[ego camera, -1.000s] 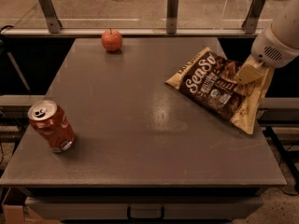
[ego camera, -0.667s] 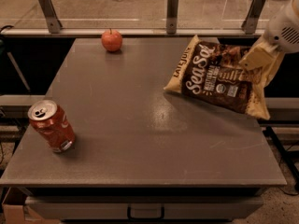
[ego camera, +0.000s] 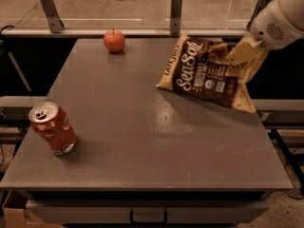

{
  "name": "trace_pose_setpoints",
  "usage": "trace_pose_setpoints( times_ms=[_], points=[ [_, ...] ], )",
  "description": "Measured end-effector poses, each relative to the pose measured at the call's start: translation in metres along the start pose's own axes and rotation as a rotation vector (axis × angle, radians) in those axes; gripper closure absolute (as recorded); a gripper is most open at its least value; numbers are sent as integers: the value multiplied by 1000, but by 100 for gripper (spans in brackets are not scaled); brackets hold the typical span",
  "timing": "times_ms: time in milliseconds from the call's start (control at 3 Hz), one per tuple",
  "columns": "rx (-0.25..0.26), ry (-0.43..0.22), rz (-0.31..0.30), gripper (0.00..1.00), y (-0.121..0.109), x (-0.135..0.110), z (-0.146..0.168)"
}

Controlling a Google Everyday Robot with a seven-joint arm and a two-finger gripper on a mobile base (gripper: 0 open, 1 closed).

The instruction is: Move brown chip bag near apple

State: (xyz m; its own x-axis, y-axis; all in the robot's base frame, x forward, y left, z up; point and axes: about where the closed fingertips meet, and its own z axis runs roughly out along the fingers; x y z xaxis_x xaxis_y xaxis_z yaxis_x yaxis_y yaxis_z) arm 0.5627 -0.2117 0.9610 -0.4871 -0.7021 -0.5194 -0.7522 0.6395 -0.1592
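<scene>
The brown chip bag [ego camera: 204, 72] with white "Sea Salt" lettering hangs tilted above the right side of the grey table [ego camera: 142, 141], its lower left corner close to the tabletop. My gripper [ego camera: 240, 55] comes in from the upper right and is shut on the bag's right edge. The apple [ego camera: 114, 40], small and red-orange with a short stem, sits at the table's far edge, left of the bag and apart from it.
A dented red soda can [ego camera: 52, 128] stands near the table's front left edge. A metal rail with upright posts [ego camera: 175, 11] runs behind the table. A drawer handle [ego camera: 148, 217] shows under the front edge.
The gripper has lifted the chip bag off the table and carried it up and to the left, toward the far edge. The apple and can have not moved.
</scene>
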Motion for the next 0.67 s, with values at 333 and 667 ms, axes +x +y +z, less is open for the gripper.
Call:
trace_pose_setpoints(
  times_ms=[333, 667],
  points=[
    [1, -63, 142, 100, -35, -52, 48],
    [-1, -91, 247, 100, -61, -86, 79]
  ],
)
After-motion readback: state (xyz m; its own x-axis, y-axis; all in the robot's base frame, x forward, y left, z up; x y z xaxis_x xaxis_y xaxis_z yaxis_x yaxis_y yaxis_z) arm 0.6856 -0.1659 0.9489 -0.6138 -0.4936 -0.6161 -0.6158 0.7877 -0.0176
